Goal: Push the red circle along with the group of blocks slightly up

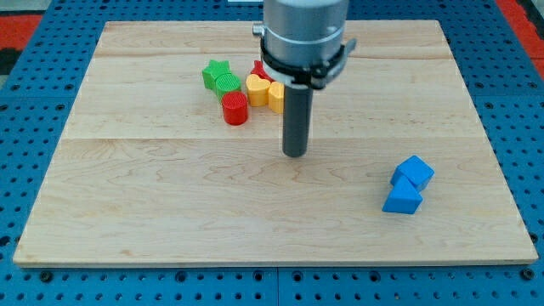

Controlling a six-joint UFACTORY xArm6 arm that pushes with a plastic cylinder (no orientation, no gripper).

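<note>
The red circle stands on the wooden board at the lower edge of a tight group. Above it lie a green star and a green round block. To its right are a yellow heart-like block and another yellow block, with a red block behind them, partly hidden by the arm. My tip rests on the board to the lower right of the red circle, clear of all blocks.
Two blue blocks sit at the view's lower right: a blue cube-like block and a blue triangular block, touching. A blue pegboard surrounds the board.
</note>
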